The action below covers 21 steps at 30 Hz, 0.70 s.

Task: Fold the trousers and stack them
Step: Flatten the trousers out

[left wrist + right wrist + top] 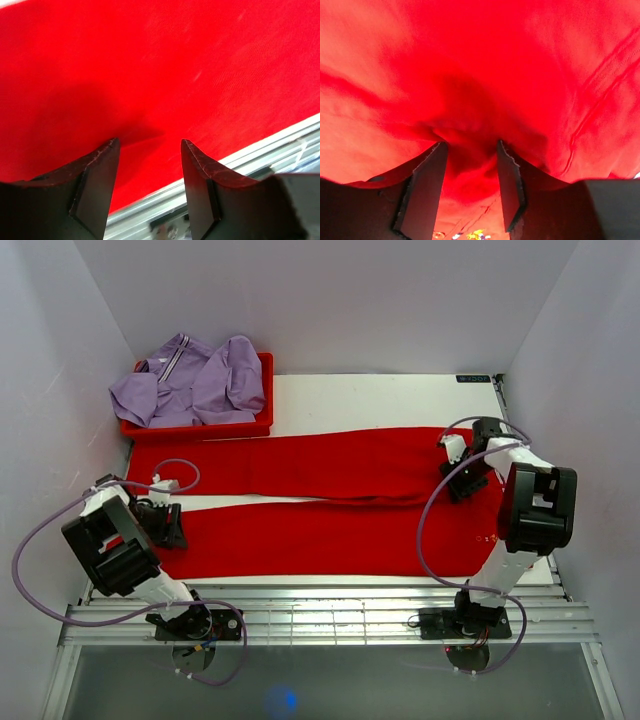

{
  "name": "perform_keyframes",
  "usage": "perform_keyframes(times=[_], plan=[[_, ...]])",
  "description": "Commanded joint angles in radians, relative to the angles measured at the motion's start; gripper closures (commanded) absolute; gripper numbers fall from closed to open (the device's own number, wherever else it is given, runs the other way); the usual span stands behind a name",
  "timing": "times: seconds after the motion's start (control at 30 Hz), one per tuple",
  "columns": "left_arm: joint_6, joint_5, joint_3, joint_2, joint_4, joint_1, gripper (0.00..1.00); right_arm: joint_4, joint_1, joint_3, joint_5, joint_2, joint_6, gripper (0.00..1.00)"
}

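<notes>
- Trousers [300,540], bright red, lie spread flat over the white table [380,400]. The two legs run from left to right, with a thin strip of table showing between them at the left, and the waist end is at the right.
- Plain pale walls [330,300] close in the table on three sides, and a metal slatted rail [350,615] runs along the near edge.
- At the far left corner stands a red bin [200,430] with a purple garment [190,385] heaped in it. The bin touches the far leg.
- A small dark label [473,379] sits on the far right edge of the table. Its writing is too small to read.
- The left gripper [150,145] hangs over the near leg at its left end, close to the table edge. Its jaws stand apart and nothing is between them.
- The right gripper [471,145] is down on the waist end. A bunch of red cloth rises between its fingers [425,190], which stand rather narrow. I cannot tell if they already press the cloth.
</notes>
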Motion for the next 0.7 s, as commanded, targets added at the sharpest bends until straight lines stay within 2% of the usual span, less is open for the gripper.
perform_keyframes(times=[0.0,0.07,0.13,0.23,0.33,0.43,0.57,0.67], plan=[[0.075,-0.003,0.085,-0.027,-0.025,0.018,0.37,-0.008,-0.066,-0.067,0.077,-0.035,-0.078,0.49],[0.07,0.054,0.16,-0.034,-0.092,0.018,0.36,-0.103,-0.066,-0.034,-0.017,-0.086,-0.08,0.47],[0.058,0.158,0.319,-0.018,-0.143,0.016,0.36,-0.195,-0.066,0.072,-0.072,-0.109,-0.063,0.46],[-0.002,0.26,0.537,0.041,-0.165,0.012,0.34,-0.231,-0.066,0.251,-0.161,-0.091,-0.046,0.44],[-0.091,0.272,0.687,0.162,-0.134,-0.024,0.34,-0.238,-0.063,0.426,-0.191,-0.025,-0.035,0.43],[-0.23,0.257,0.728,0.264,-0.018,-0.057,0.39,-0.252,-0.051,0.595,-0.18,0.118,-0.026,0.44],[-0.374,0.213,0.697,0.327,0.2,-0.114,0.43,-0.235,-0.033,0.722,-0.163,0.294,-0.003,0.46],[-0.424,0.155,0.703,0.383,0.246,-0.169,0.43,-0.154,-0.02,0.732,-0.143,0.354,0.02,0.47]])
